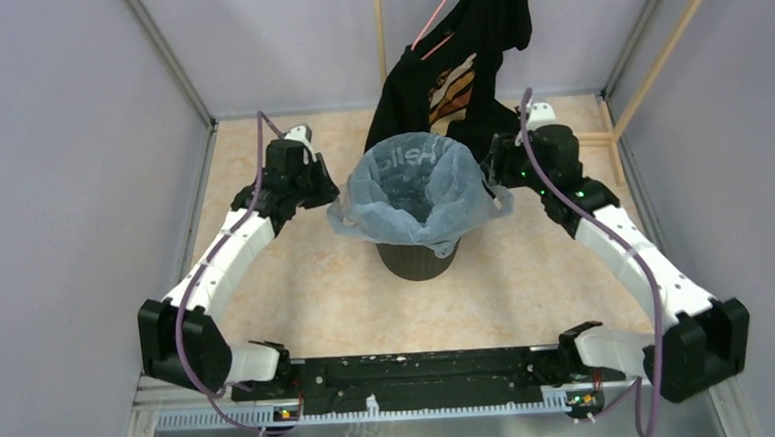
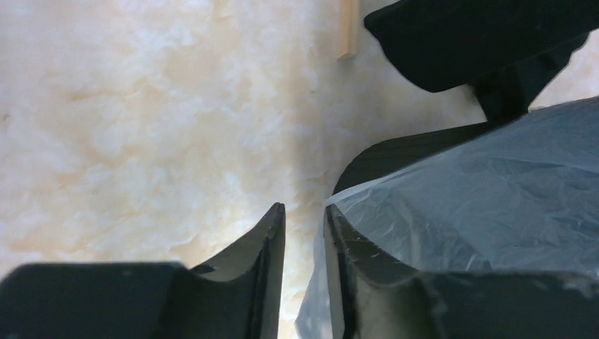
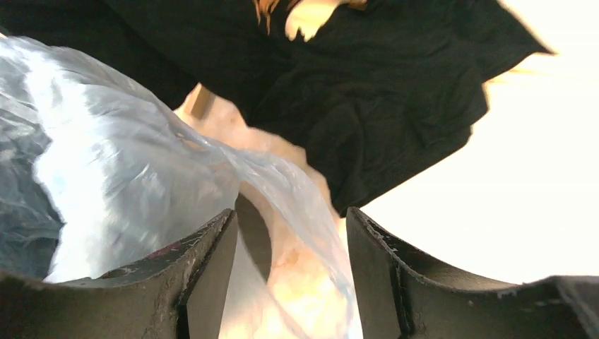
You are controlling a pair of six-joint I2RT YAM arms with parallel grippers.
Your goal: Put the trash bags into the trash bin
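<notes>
The black trash bin [image 1: 421,259] stands mid-table. The pale blue trash bag [image 1: 417,182] is spread open in its mouth, with the edge folded out over the rim. My left gripper [image 1: 330,193] is at the bag's left edge. In the left wrist view the left gripper [image 2: 304,208] is narrowly open; the bag [image 2: 480,191] drapes over its right finger and floor shows in the gap. The bin's side [image 2: 395,152] shows beyond. My right gripper [image 1: 492,180] is at the bag's right edge, open [image 3: 291,212], with a flap of the bag [image 3: 120,162] between its fingers.
A black T-shirt [image 1: 465,54] with an orange print hangs on a pink hanger just behind the bin; it also shows in the right wrist view [image 3: 395,92]. Grey walls close in the left, right and back. Wooden rods [image 1: 656,64] lean at the back right.
</notes>
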